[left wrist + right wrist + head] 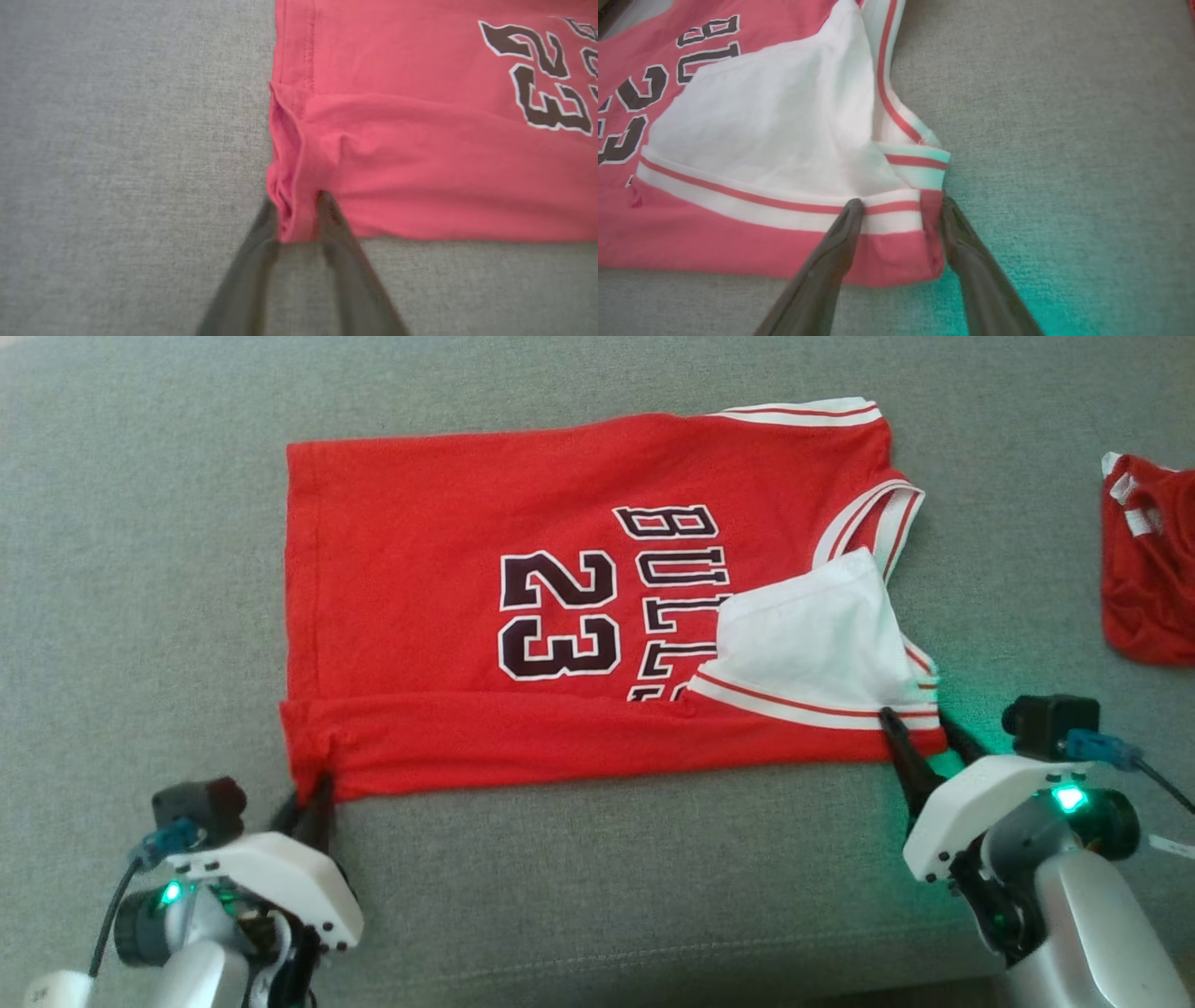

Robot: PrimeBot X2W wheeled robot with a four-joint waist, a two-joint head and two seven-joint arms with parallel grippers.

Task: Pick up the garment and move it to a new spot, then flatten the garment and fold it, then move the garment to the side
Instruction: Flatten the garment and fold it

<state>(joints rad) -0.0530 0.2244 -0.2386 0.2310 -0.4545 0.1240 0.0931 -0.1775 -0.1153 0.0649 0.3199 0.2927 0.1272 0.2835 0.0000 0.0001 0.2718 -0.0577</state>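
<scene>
Surface (597,887): I see grey woven cloth covering it right across my head view. A stitched seam (607,959) runs along near the bottom, and a green glow tints the patch by my right arm.

Jersey (420,569): it lies spread flat in the middle of the surface, hem toward my left and neck toward my right. It is red, with "23" (558,616) and team lettering in dark characters edged in white, reading sideways from where I look.

Near edge: it is folded up over the front as a long red band (560,742) running from corner to corner, and it covers the foot of the lettering.

Flap (808,635): by the near armhole the cloth is turned back to show its white inside. It is bordered by white trim with a thin red stripe.

Other garment (1148,569): a rumpled red piece with white bits, well apart from the jersey at the right edge of my head view and cut off by the frame.

Left claw (308,793): it sits at the near hem corner. My left wrist view shows the bunched corner filling the gap, with both fingers pressed against it, so I read it as pinched on the jersey.

Right claw (913,717): it sits at the near shoulder corner with its fingers standing apart. One tip rests on the striped trim and the other lies just beside the jersey's edge.
</scene>
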